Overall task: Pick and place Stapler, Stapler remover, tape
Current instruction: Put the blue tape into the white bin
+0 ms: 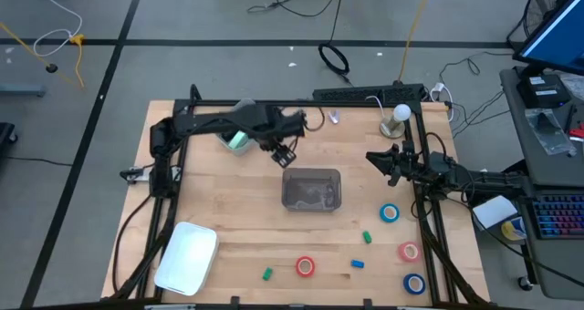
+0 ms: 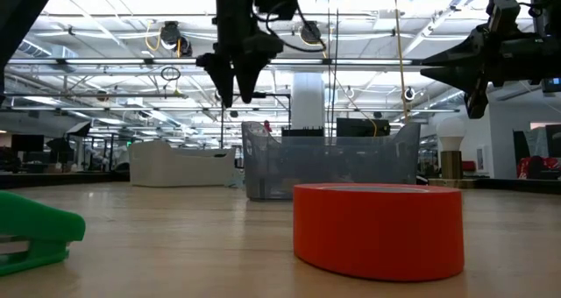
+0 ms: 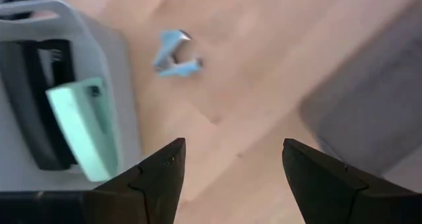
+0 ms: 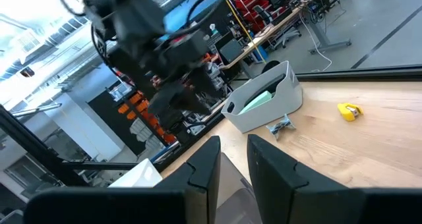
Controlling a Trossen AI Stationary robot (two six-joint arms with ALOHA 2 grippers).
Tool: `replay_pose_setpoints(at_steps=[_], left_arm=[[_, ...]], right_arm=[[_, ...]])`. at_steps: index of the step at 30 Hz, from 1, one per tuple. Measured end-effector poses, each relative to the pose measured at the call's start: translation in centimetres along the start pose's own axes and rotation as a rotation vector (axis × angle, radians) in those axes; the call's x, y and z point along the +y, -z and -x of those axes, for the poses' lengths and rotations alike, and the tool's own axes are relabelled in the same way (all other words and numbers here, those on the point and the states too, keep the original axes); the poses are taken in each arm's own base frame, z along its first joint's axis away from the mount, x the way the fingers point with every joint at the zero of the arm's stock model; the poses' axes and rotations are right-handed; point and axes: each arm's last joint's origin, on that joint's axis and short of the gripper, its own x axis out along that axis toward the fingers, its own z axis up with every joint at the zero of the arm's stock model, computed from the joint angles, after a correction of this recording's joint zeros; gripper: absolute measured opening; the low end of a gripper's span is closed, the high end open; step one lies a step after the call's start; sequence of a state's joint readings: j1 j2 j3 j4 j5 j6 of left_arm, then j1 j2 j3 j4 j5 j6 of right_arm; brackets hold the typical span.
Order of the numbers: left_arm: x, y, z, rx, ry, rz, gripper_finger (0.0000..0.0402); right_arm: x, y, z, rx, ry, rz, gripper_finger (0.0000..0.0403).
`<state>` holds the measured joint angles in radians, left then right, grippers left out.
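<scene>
here my left gripper hangs partly open and empty above the stapler remover, beside the holder keeping the stapler upright.

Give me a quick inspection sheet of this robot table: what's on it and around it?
Surface: wooden table, dark frame.
Job's things: mint stapler in a grey holder; stapler remover beside it; tape rolls: red, pinkish-red, blue and.
Clutter: clear bin, white tray, small green and blue pieces, yellow piece.
Grippers: left gripper open, raised near the bin; right gripper at the right edge.
Cables: on the floor beyond.
Surroundings: desk with monitor.
</scene>
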<state>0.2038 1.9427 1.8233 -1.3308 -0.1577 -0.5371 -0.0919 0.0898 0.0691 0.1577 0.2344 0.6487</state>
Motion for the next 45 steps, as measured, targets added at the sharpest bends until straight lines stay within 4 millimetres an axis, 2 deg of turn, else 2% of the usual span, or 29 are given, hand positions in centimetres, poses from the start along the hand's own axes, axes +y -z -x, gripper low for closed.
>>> replay_pose_setpoints(at_steps=[7,12,20,23,26,31,36,40,45], left_arm=[[-3.9,2.6,0.8,-0.009,0.024,-0.020,0.0253],[-6.5,4.1,1.3,-0.049,0.072,0.006,0.0253],[-11.3,5.0,2.8,-0.287,0.271,-0.086,0.0253],[-12.2,5.4,3.5,-0.348,0.317,-0.107,0.0253],[-12.1,5.8,4.3,-0.379,0.310,-0.086,0.0253],[-10.9,6.7,6.4,-0.464,0.288,-0.042,0.0253],[-9.2,8.5,7.7,-0.540,0.307,-0.004,0.0253],[-7.8,10.3,7.5,-0.623,0.382,0.021,0.0253],[-5.4,12.9,5.9,-0.671,0.440,0.041,0.0253]], right_arm=[[0.0,0.0,0.0,0.009,-0.011,0.002,0.0071],[0.3,0.2,0.0,0.070,-0.092,0.011,0.0071],[0.6,0.5,0.1,0.162,-0.219,0.033,0.0070],[0.7,0.5,0.1,0.173,-0.239,0.027,0.0070],[0.8,0.5,0.2,0.189,-0.257,0.021,0.0070],[2.1,-1.1,0.4,0.159,-0.332,0.065,0.0070],[3.3,-2.4,0.3,0.167,-0.381,0.123,0.0070],[4.1,-3.2,0.0,0.217,-0.383,0.171,0.0070],[5.0,-3.9,-0.7,0.381,-0.314,0.214,0.0070]])
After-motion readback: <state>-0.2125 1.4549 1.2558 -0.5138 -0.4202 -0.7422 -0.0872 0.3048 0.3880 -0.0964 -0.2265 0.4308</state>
